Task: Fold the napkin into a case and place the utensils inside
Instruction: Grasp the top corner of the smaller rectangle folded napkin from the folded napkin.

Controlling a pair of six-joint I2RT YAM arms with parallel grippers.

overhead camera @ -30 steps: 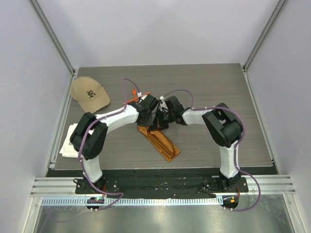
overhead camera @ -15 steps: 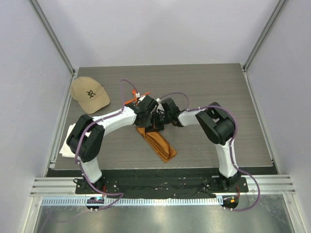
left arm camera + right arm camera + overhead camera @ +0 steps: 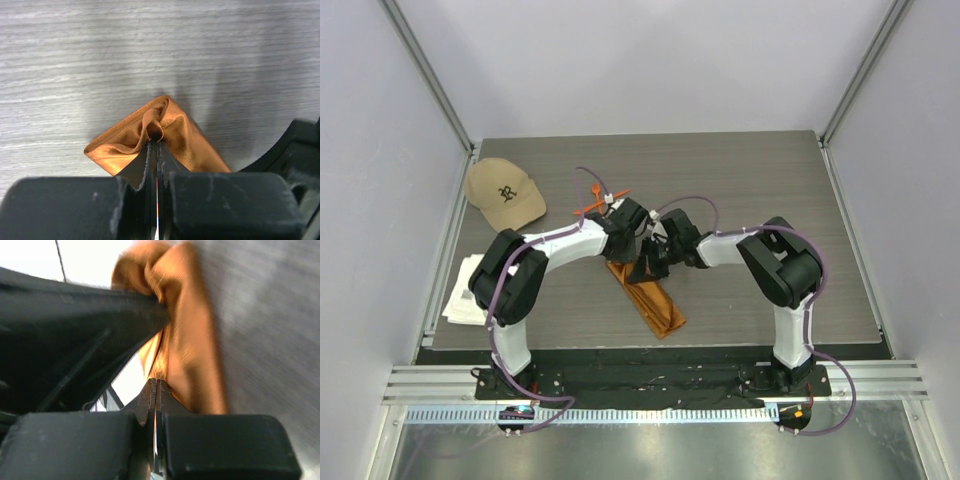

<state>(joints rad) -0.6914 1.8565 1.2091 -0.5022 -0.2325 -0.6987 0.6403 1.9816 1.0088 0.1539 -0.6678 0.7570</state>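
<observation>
Napkin (image 3: 650, 302), rust-orange and folded into a narrow strip, lies slantwise near the middle of the grey wood-grain tabletop (image 3: 770, 170). Its near end points toward the arm bases, and its far end sits under the 2 grippers.

Seen from above, both arms bend inward and their black wrists meet over that far end. The left gripper (image 3: 638, 258) and the right gripper (image 3: 653, 263) sit just beside each other.

In the left wrist view, the left gripper (image 3: 156, 142) has its fingers pressed together, pinching a bunched fold of the napkin (image 3: 172, 131). The shiny cloth puckers at the fingertips and spreads to either side on the tabletop. Part of the right gripper (image 3: 300, 155) shows at the right edge.

In the blurred right wrist view, the right gripper (image 3: 155, 384) is also closed tight on the napkin (image 3: 192, 340). The left gripper (image 3: 75, 315) shows as a dark shape touching the same cloth.

Orange utensils (image 3: 592, 205) lie beyond the left wrist, apart from the napkin and partly hidden by a cable. A tan cap (image 3: 505, 192) sits at the far left. A white towel (image 3: 465, 295) lies at the left edge.
</observation>
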